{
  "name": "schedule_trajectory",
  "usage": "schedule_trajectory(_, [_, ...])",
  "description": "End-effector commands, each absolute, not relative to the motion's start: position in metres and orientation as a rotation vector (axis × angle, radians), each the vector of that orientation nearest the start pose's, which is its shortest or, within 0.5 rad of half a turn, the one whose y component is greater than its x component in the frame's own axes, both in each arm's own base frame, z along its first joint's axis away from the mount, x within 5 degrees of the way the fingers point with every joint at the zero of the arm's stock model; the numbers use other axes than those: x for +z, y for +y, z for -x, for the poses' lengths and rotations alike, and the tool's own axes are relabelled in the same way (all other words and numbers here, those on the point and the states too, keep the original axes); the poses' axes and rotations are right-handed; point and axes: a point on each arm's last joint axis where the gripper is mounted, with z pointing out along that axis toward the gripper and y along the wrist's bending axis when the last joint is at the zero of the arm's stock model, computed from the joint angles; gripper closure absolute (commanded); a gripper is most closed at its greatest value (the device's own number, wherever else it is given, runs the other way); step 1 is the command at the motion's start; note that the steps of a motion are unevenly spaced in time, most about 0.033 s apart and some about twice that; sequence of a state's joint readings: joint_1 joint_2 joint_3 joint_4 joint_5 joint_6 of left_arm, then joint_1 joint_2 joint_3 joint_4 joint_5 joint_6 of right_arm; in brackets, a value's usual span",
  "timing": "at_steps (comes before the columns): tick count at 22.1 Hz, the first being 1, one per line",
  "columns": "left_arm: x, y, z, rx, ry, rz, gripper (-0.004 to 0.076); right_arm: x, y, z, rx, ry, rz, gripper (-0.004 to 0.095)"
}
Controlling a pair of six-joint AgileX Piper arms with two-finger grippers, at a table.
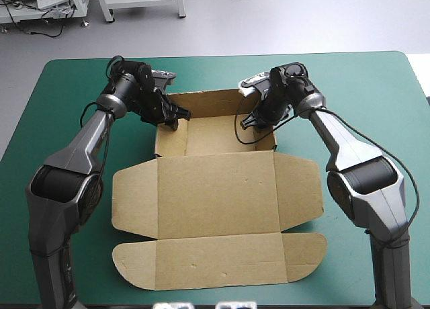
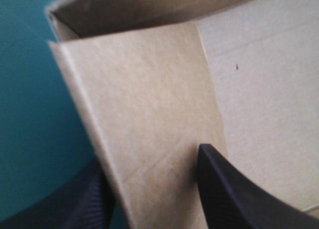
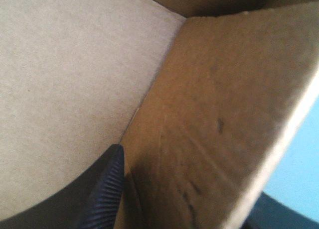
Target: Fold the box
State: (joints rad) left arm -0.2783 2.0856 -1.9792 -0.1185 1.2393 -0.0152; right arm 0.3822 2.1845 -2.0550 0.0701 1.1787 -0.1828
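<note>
1. Brown board box near the middle of the teal-green table: tray on the far side with walls raised, lid spread flat toward the near edge, rounded flaps out to both sides.
2. Left gripper part open, astride the tray's left wall; one black finger inside the tray, the other outside, over the cover.
3. Right gripper part open too, astride the right wall; one finger on the inner side, the other just a dark edge beyond the board.
4. Probably midway through setting the side walls; lid untouched, by the look of it.
5. Could go wrong several ways:
   - a crease or tear in a wall, from squeezing close to a corner and pulling unevenly;
   - the light tray dragged or twisted across the cover by one arm moving harder than the other, with nothing else pinning it down;
   - a wall springing outward on release, for want of a proper tuck.
6. Seen only from the high view: full layout, both arms together, lid and flaps, position on the table.
7. Seen only from the wrist views: board actually between the fingers, inner corner of the tray, cover right beside each wall's outer face. No lid in either.
</note>
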Motion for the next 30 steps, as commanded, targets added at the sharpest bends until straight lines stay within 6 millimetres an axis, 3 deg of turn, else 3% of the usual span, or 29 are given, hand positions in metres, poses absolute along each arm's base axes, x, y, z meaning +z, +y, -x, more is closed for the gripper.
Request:
schedule_trajectory(1, [0.332, -0.130, -0.421, -0.289, 2.721, -0.309, 0.0367, 0.299, 0.179, -0.435, 0.144, 2.588, 0.732, 0.0467])
schedule_trajectory(6, [0.345, -0.131, -0.421, -0.308, 2.676, -0.308, 0.0367, 0.315, 0.176, -0.434, 0.123, 2.573, 0.726, 0.0467])
schedule_trajectory(12, [0.346, -0.131, -0.421, -0.312, 2.673, -0.307, 0.0368, 0.355, 0.171, -0.434, 0.093, 2.474, 0.645, 0.0467])
schedule_trajectory(14, [0.355, -0.129, -0.417, -0.295, 2.651, -0.308, 0.0368, 0.371, 0.171, -0.433, 0.120, 2.438, 0.575, 0.0467])
schedule_trajectory(17, [0.385, -0.124, -0.403, -0.293, 2.574, -0.306, 0.0384, 0.403, 0.167, -0.422, 0.152, 2.359, 0.507, 0.0469])
schedule_trajectory(19, [0.415, -0.120, -0.388, -0.303, 2.495, -0.304, 0.0434, 0.419, 0.163, -0.413, 0.157, 2.326, 0.499, 0.0470])
schedule_trajectory(22, [0.470, -0.107, -0.344, -0.311, 2.349, -0.298, 0.0526, 0.445, 0.156, -0.396, 0.159, 2.267, 0.486, 0.0469])
schedule_trajectory(24, [0.511, -0.095, -0.301, -0.323, 2.228, -0.293, 0.0572, 0.461, 0.151, -0.384, 0.165, 2.230, 0.478, 0.0469])
schedule_trajectory(26, [0.536, -0.086, -0.267, -0.326, 2.141, -0.296, 0.0600, 0.472, 0.147, -0.375, 0.169, 2.205, 0.472, 0.0469])
schedule_trajectory(28, [0.567, -0.072, -0.217, -0.316, 2.014, -0.316, 0.0636, 0.482, 0.139, -0.369, 0.194, 2.186, 0.443, 0.0470])
schedule_trajectory(30, [0.584, -0.061, -0.183, -0.309, 1.935, -0.306, 0.0653, 0.487, 0.132, -0.366, 0.227, 2.180, 0.414, 0.0470])
